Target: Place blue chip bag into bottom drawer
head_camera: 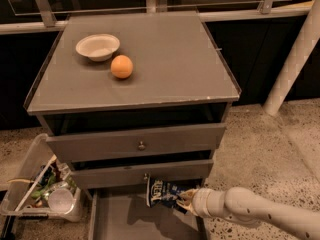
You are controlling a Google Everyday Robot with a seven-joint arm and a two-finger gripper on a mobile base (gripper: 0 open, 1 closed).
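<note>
The blue chip bag (161,192), dark blue foil with white lettering, hangs above the open bottom drawer (120,221), just in front of the middle drawer's front. My gripper (184,200) is shut on the bag's right end, coming in from the lower right on a white arm (250,213). The bag casts a shadow on the drawer's flat grey floor. The bag is held in the air and does not rest on the floor.
On the cabinet top (165,59) sit a white bowl (98,46) and an orange (122,66). The two upper drawers (137,144) are closed. A clear bin of trash (42,191) stands on the floor at the left. A white post (295,59) stands at the right.
</note>
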